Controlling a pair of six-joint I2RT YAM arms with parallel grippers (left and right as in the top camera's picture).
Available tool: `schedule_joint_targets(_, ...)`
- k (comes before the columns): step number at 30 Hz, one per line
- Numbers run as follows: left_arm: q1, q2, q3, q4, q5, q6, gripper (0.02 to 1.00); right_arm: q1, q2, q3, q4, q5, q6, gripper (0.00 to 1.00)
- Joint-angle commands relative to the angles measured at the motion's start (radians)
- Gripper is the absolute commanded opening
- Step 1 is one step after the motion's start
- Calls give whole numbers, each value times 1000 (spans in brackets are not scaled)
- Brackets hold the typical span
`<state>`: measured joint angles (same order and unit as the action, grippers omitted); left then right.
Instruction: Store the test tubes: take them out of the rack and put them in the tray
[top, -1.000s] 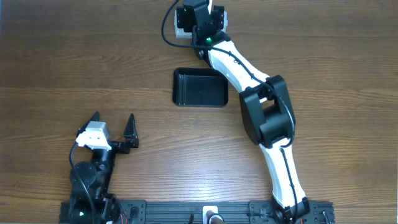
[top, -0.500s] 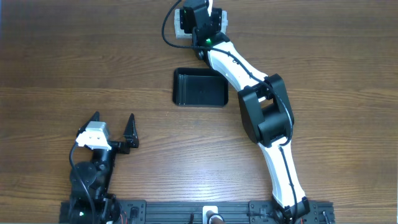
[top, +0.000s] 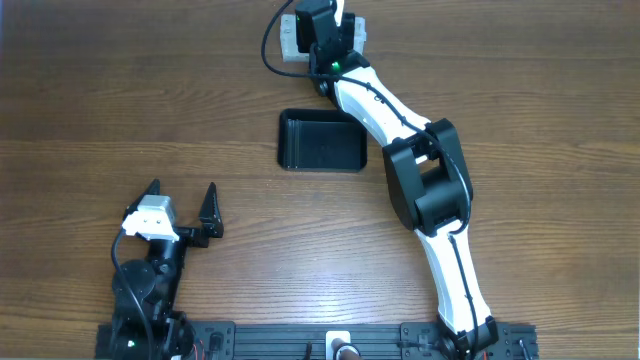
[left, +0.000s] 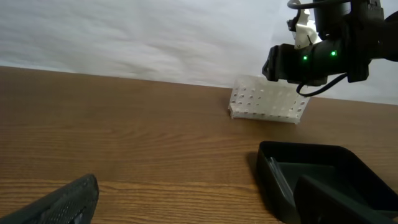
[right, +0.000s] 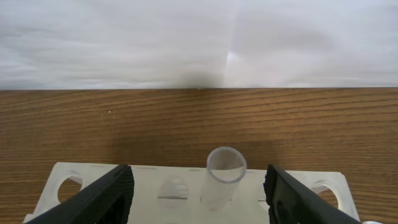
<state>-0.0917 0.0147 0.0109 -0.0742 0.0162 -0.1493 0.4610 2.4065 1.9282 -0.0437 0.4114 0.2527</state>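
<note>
A white test tube rack (top: 292, 40) stands at the table's far edge, also seen in the left wrist view (left: 268, 99). My right gripper (top: 322, 22) hangs over it. In the right wrist view the right gripper (right: 205, 199) is open, its fingers (right: 106, 196) apart on either side of one clear tube (right: 222, 180) that stands upright in the rack (right: 161, 186). The black tray (top: 320, 140) lies just nearer than the rack. My left gripper (top: 182, 198) rests open near the left base with nothing between its fingers.
Bare wooden table lies between the left gripper and the tray (left: 311, 177). A white backdrop (right: 199, 37) rises behind the rack. The right arm's elbow (top: 428, 180) hangs to the right of the tray.
The right gripper has edged slightly toward the far edge over the rack. The left arm has not moved.
</note>
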Motion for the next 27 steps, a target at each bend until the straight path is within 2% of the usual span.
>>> schedule_joint_targets(1, 7, -10, -5, -2, 13, 11, 1000, -13, 25, 24, 9, 27, -6, 654)
schedule_joint_targets(7, 7, -10, -5, -2, 13, 11, 1000, -15, 27, 24, 27, 27, -7, 614)
schedule_joint_targets(13, 7, -10, -5, -2, 13, 11, 1000, -14, 27, 24, 31, 27, -16, 518)
schedule_joint_targets(27, 7, -10, -5, -2, 13, 11, 998, -24, 34, 24, 42, 27, -25, 498)
